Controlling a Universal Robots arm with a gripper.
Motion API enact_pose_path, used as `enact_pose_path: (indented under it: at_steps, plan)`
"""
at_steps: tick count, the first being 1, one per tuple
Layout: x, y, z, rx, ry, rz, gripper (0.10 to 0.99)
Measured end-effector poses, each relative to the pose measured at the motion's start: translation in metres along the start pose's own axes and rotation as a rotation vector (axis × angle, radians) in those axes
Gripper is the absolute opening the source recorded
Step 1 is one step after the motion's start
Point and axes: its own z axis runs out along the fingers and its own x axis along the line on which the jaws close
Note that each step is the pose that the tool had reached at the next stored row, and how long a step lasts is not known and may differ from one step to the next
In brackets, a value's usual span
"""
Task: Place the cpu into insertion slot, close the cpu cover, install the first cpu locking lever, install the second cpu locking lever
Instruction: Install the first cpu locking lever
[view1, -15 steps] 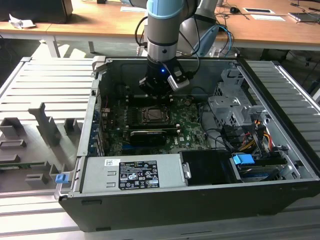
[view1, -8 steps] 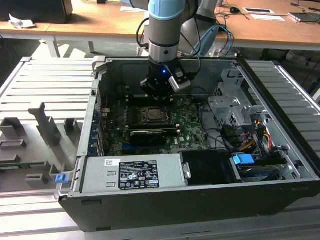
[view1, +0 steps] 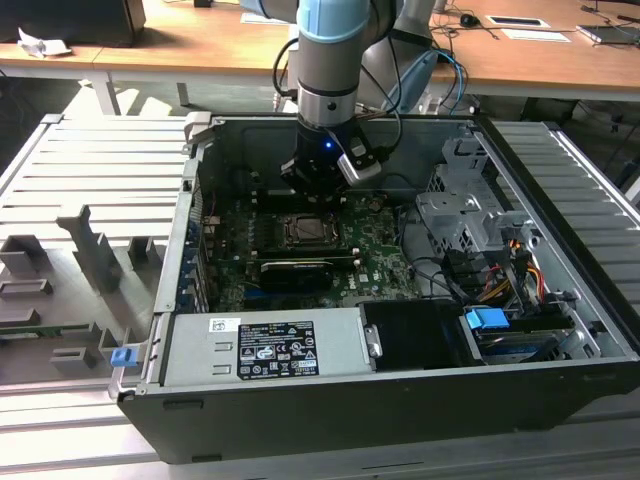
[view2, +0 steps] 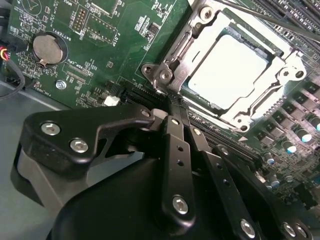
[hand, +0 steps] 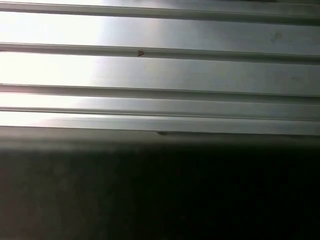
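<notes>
One cpu (view2: 227, 70) lies seated in the insertion slot (view2: 260, 50), its dull silver face pale and washed out by glare in the second wrist view. Around it the cpu cover (view2: 240, 107), a silver-grey metal frame with a window, lies flat over the chip's edges, with round screw posts at its corners. A thin locking lever (view2: 265, 17) runs along the far side of the socket from the hand; whether it is latched cannot be told. The hand (view2: 175, 107) hangs just beside the socket's near corner, its black fingers (view2: 176, 145) drawn together with nothing between them, their tips close to the cover's hinge. In the exterior view the hand (view1: 318, 182) sits low inside the open computer case (view1: 400, 400), just beyond the socket (view1: 310, 232), and its tips are hard to make out against the dark parts. Near the hand's linkage, a coin battery (view2: 48, 48) sits on the green motherboard (view2: 100, 55). Ribbed grey metal (hand: 160, 70) shows in the first wrist view, dark below.
</notes>
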Motion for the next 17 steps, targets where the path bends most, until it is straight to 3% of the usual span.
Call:
enact_pose_path:
  at_steps: [7,17]
  plan:
    - [-0.0005,0.0008,-0.0179,0.001,0.0003,0.0,0.106]
    - [-0.0004,-0.0019,-0.0183,0.001,0.0002,0.0,0.106]
